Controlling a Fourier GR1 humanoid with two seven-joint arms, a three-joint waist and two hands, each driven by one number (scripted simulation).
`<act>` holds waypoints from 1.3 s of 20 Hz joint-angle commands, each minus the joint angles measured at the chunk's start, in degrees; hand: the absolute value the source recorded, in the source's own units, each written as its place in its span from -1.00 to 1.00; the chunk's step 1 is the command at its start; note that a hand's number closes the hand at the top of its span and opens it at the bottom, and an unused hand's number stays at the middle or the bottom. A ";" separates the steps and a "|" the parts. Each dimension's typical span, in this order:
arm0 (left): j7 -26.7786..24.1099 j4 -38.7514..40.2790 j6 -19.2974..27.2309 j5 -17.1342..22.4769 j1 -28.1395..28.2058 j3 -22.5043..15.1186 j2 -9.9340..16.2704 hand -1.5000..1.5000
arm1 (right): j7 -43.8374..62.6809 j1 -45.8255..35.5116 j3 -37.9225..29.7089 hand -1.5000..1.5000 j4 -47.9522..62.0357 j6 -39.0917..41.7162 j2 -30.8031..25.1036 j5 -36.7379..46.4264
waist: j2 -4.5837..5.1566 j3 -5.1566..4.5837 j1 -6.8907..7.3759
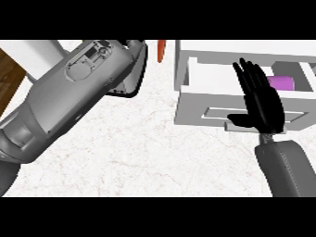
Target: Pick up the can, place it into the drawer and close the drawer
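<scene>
The left forearm (pixel 64 102) is looming closest, its hand unseen, while the right hand (pixel 262 104), fingers straight, is fronting the open drawer (pixel 201 104) holding the purple can (pixel 281 83), leaving only closing.

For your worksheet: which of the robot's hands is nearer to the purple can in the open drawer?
Right. The right hand, fingers straight, is over the drawer front just beside the purple can. The left hand is up across the counter, away from the drawer.
</scene>
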 commanded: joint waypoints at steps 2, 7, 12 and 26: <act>3.37 -6.23 -1.59 -0.55 2.96 -0.15 5.06 -1.00 | -1.09 -2.23 -2.08 -1.00 12.62 -5.41 1.09 1.42 | 1.15 1.21 0.83; 5.65 -9.93 -1.78 -1.11 5.09 -0.03 7.39 -1.00 | -0.30 -11.15 -4.55 -1.00 21.55 -8.78 1.27 3.39 | 1.42 1.22 1.12; 7.76 -15.85 0.92 -2.59 7.74 -1.72 7.11 -1.00 | -0.98 -16.93 -7.99 -1.00 30.62 -16.93 1.76 3.91 | 1.67 1.31 2.14; 5.64 -26.33 0.45 -5.60 21.39 -0.92 12.38 -1.00 | -0.89 -36.76 -13.68 -1.00 52.36 -22.89 -1.86 5.02 | 2.61 1.28 2.52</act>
